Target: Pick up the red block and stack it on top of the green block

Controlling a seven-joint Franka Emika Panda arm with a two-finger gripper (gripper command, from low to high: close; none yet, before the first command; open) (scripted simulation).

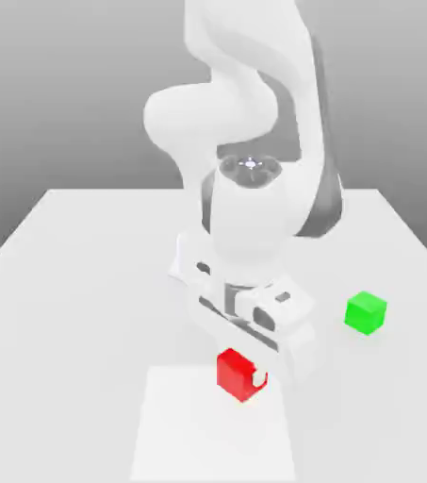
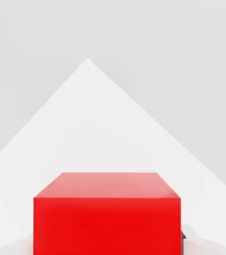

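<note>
Red block (image 1: 237,373) is plain bright red w/ glossy faces, green block (image 1: 365,312) plain bright green, table (image 1: 85,283) light grey, arm (image 1: 245,217) white w/ dark grey bits.

red block (image 1: 235,370): glossy bright red cube, upright, low over the white table's front | green block (image 1: 366,312): similar-sized bright green cube; flat on table, well apart toward the exterior view's right

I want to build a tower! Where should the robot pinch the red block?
Probably on two opposite flat side faces of the red block, coming straight down from above. It is a plain cube held just above the table, with the gripper already low around it.
</note>
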